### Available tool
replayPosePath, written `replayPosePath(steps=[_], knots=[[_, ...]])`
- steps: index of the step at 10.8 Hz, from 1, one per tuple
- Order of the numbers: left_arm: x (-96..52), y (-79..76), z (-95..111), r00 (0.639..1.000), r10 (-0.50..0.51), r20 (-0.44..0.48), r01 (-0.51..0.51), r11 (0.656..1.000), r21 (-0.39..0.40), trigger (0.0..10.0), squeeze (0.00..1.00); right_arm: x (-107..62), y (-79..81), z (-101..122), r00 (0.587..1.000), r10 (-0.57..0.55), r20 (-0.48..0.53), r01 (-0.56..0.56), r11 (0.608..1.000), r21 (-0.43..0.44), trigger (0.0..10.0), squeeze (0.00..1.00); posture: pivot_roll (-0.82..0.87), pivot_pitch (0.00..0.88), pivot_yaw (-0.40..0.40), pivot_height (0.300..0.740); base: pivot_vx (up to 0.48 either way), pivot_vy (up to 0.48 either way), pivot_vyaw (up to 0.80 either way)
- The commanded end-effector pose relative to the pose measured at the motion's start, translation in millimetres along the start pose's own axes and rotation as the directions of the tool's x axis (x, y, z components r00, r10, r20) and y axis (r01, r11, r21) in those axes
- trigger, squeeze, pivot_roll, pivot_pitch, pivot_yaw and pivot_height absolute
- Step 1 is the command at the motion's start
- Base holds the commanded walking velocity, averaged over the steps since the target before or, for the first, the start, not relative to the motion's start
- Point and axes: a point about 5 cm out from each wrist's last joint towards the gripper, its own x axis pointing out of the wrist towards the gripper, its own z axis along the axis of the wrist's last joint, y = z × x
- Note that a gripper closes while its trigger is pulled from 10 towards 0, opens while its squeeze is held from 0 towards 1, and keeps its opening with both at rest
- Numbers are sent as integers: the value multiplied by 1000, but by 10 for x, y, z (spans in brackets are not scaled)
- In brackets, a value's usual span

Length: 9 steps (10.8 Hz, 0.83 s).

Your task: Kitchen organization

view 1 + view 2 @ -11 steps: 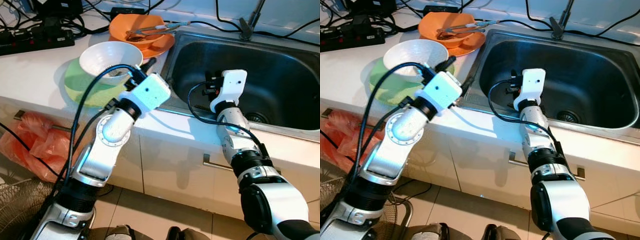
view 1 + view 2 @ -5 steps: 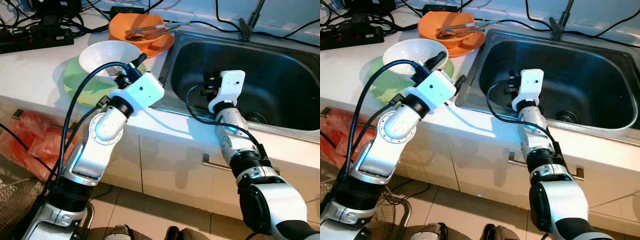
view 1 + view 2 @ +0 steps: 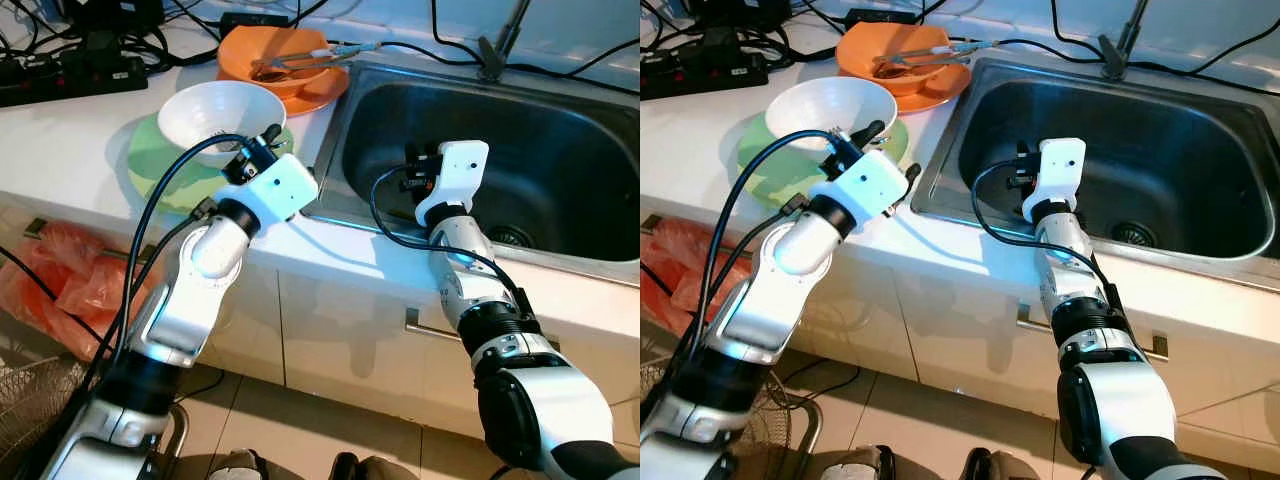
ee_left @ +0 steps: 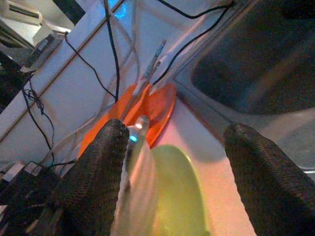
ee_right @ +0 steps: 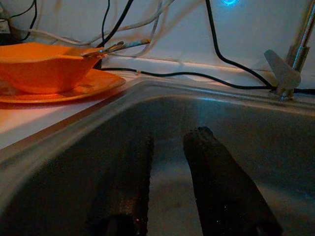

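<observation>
A white bowl (image 3: pixel 215 108) sits on a green plate (image 3: pixel 160 165) on the white counter. My left gripper (image 3: pixel 890 150) is open at the bowl's near-right rim; in the left wrist view the rim (image 4: pixel 138 177) lies just inside one finger (image 4: pixel 98 167). Behind the white bowl, an orange bowl (image 3: pixel 270 50) holding metal tongs (image 3: pixel 300 62) rests on an orange plate (image 3: pixel 320 95). My right gripper (image 5: pixel 170 140) hangs over the steel sink (image 3: pixel 560 160), its fingers a little apart with nothing between them.
A black power strip (image 3: pixel 70 75) and cables run along the back of the counter. The faucet (image 3: pixel 500 40) stands behind the sink, whose drain (image 3: pixel 515 235) is at the near right. An orange plastic bag (image 3: pixel 70 290) hangs below the counter's edge at the left.
My left gripper has moved slightly to the left and down, staying by the bowl's rim. The right arm has stayed still.
</observation>
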Motion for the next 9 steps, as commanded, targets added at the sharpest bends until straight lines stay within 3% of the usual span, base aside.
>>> replayPosePath(steps=[1,2,3,4,9], knots=[[37,16,15,1000,11,4,-11,1000,24,10000,0,-114,33,-212,997,7,-81,-6,1000,16,10000,0,121,149,-55,740,0,0,0],[60,36,12,1000,25,2,-25,999,23,10000,0,-115,33,-211,997,7,-80,-5,1000,16,10000,0,119,148,-54,740,0,0,0],[74,46,30,999,31,12,-32,999,20,2745,0,-115,31,-210,997,5,-79,-4,1000,17,10000,0,119,145,-54,740,0,0,0],[76,49,32,999,34,14,-34,999,20,0,0,-115,34,-210,997,6,-78,-5,1000,17,10000,0,118,145,-52,740,0,0,0],[82,66,20,999,37,11,-38,999,38,0,0,-118,45,-215,997,11,-79,-10,1000,18,10000,0,118,129,-52,740,0,0,0]])
